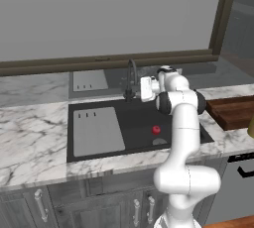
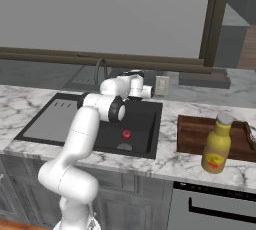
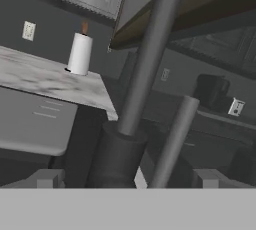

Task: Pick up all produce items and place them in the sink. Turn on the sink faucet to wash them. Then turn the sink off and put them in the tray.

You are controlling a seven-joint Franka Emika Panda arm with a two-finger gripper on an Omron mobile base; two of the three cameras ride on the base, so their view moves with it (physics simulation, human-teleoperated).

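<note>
A small red round produce item (image 1: 156, 130) (image 2: 126, 134) lies on the floor of the black sink (image 1: 136, 115) (image 2: 146, 119), near the drain. The dark gooseneck sink faucet (image 1: 131, 76) (image 2: 101, 70) rises behind the basin. My gripper (image 1: 135, 92) is level with the faucet's base, right beside it. In the hand view the gripper (image 3: 127, 179) stands open with nothing held. Its fingertips (image 3: 46, 178) straddle the thick faucet base (image 3: 114, 159), and a thinner rod (image 3: 175, 136) rises just right of it. The reddish-brown tray (image 1: 232, 112) (image 2: 192, 134) lies on the counter right of the sink.
A light-grey slotted panel (image 1: 96, 131) (image 2: 52, 119) covers the sink's left part. A yellow bottle (image 2: 217, 145) stands at the tray's front. A paper towel roll (image 3: 80, 54) stands on the marble counter. The window sill and wall run close behind the faucet.
</note>
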